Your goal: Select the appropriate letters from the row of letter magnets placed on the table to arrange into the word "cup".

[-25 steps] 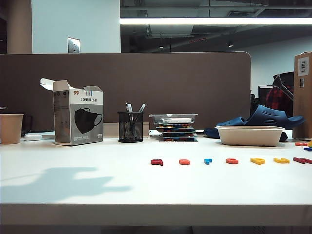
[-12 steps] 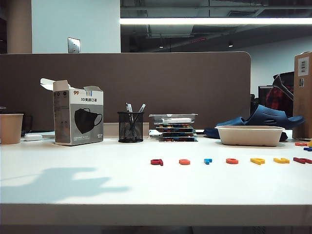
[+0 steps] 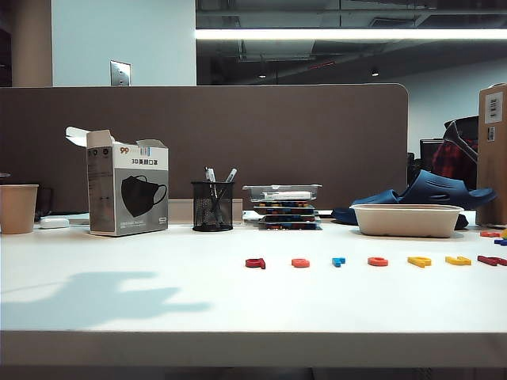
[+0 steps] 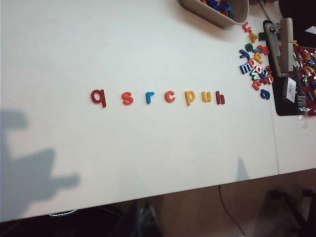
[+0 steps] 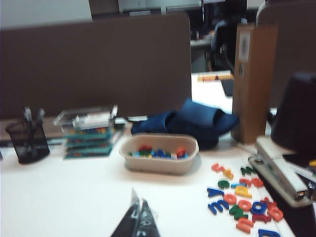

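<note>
The row [image 4: 157, 97] of letter magnets is lying on the white surface [image 4: 123, 44], reading q, s, r, c, p, u, h in the left wrist view. Taking the orange-red c [image 4: 170, 97] as the landmark: the blue r [image 4: 149, 97] is sitting just beside it on one side, and the yellow p [image 4: 190, 97] just beside it on the other. The yellow u [image 4: 206, 96] is lying beyond the p, with the dark red h [image 4: 220, 98] touching or nearly touching it at the row's end. The orange s [image 4: 127, 98] and dark red q [image 4: 98, 97] are lying past the r, farther from the c.

In the exterior view the c [image 3: 378, 261] is lying in front of a beige tray [image 3: 406, 220], with the two yellow letters [image 3: 419, 261] [image 3: 457, 260] to its right. A loose pile of letters [image 4: 256, 64] is lying well apart from the c, near a stapler [image 4: 280, 47].

The left tool's camera is looking down on the row from above, and the tool is closed, holding nothing. The right tool [image 5: 138, 219] is showing as a dark tip with its fingers pressed together, narrow and holding nothing, hanging above the surface near the tray [image 5: 159, 159] and well away from the c.
</note>
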Controlling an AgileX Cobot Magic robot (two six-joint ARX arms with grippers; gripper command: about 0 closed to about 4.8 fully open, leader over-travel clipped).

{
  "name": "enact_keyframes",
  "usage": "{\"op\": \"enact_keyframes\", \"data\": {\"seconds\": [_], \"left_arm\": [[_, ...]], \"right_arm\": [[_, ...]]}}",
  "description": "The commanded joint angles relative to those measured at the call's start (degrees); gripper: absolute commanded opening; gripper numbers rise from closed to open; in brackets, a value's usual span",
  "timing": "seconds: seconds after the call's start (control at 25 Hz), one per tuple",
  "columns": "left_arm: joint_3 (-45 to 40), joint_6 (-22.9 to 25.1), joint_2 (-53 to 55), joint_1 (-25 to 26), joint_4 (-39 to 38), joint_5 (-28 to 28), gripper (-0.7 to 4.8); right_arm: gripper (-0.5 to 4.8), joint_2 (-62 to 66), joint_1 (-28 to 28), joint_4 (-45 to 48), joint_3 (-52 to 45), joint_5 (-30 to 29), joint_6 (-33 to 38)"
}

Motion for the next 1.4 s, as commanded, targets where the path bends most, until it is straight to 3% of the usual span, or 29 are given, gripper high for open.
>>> {"op": "enact_keyframes", "data": {"seconds": [0.04, 0.48, 0.92, 1.2, 1.4], "left_arm": [[0.2, 0.3, -0.2, 0.0, 0.4, -0.2, -0.05], [0.2, 0.3, -0.2, 0.0, 0.4, -0.2, -0.05], [0.2, 0.3, -0.2, 0.0, 0.4, -0.2, -0.05], [0.2, 0.3, -0.2, 0.0, 0.4, -0.2, -0.05], [0.2, 0.3, -0.2, 0.0, 0.4, -0.2, -0.05]], "right_arm": [[-0.06, 0.4, 0.0, -5.7, 5.2, 0.1, 0.0], [-0.06, 13.3, 0.0, -14.2, 23.1, -0.1, 0.0], [-0.06, 38.4, 0.1, -26.5, 46.6, -1.7, 3.8], [-0.06, 51.5, 0.2, -37.1, 59.7, -9.0, 4.6], [-0.06, 59.3, 4.0, -39.1, 66.2, -8.9, 6.6]]}}
